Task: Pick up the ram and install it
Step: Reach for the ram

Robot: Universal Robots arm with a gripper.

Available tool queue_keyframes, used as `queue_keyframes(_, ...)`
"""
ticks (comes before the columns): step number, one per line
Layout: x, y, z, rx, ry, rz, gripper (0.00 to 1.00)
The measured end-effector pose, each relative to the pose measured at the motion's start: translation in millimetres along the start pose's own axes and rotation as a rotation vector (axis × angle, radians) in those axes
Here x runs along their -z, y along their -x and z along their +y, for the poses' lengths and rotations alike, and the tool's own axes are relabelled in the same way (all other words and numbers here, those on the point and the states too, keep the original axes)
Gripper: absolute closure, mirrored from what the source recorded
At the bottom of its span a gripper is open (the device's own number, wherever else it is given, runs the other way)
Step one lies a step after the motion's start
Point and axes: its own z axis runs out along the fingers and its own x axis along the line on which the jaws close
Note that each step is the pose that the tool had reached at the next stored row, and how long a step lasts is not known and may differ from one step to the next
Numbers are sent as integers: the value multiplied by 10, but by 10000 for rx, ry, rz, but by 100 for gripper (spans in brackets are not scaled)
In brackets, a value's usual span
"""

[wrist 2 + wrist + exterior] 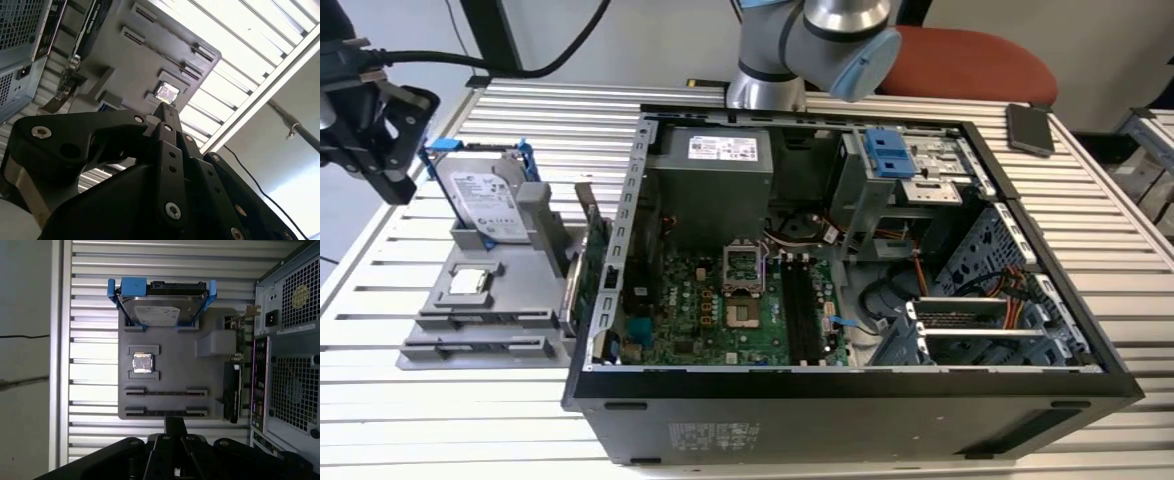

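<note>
The black 2-finger gripper [175, 426] hovers outside the open black computer case [854, 400], over the grey plastic parts tray [180, 372] beside it. Its jaws are pressed together on nothing. The ram [793, 300], a thin dark stick, seems seated in the tray, though I cannot be sure. It is likely light, stiff and fragile, so pinch its flat faces near the upper edge.

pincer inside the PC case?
No. In the exterior view the pincer hangs outside the PC case, past the hard drive toward the exterior view's left.
</note>
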Motion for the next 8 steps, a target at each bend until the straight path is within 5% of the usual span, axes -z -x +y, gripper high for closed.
queue_keyframes(8,-8,-3,-52,-1,-1,7,100)
